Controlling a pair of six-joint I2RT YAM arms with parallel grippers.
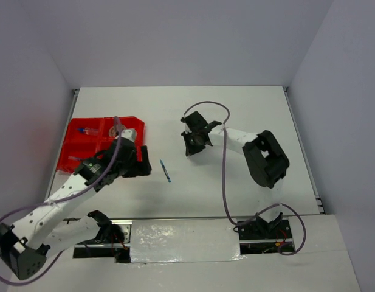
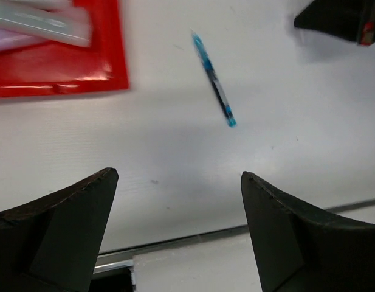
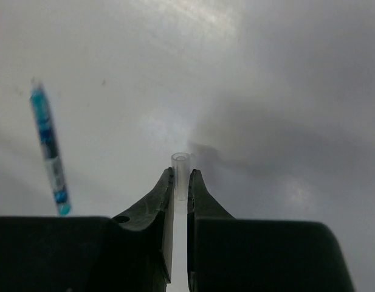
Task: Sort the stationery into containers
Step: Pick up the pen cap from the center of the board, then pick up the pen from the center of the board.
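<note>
The red tray [image 1: 70, 164] stands at the left, with a blue pen [image 1: 84, 129] and pale items in its far compartments. My left gripper [image 1: 143, 168] is open and empty, well above the table just right of the tray. Its wrist view shows the tray's corner [image 2: 59, 67] with a pale marker [image 2: 41, 21] in it. A thin blue pen [image 1: 166, 171] lies loose on the table ahead of the left gripper [image 2: 178, 175], also shown in both wrist views [image 2: 213, 79] [image 3: 49, 149]. My right gripper [image 1: 189, 148] [image 3: 180, 173] is shut on a thin clear pen barrel [image 3: 181, 163], held above the table.
The white table has walls at the back and sides. The right arm's elbow [image 1: 266, 158] sits at the right. A metal strip and the table's front edge [image 2: 193, 240] lie just below the left gripper. The right gripper's tip shows in the left wrist view [image 2: 336, 21].
</note>
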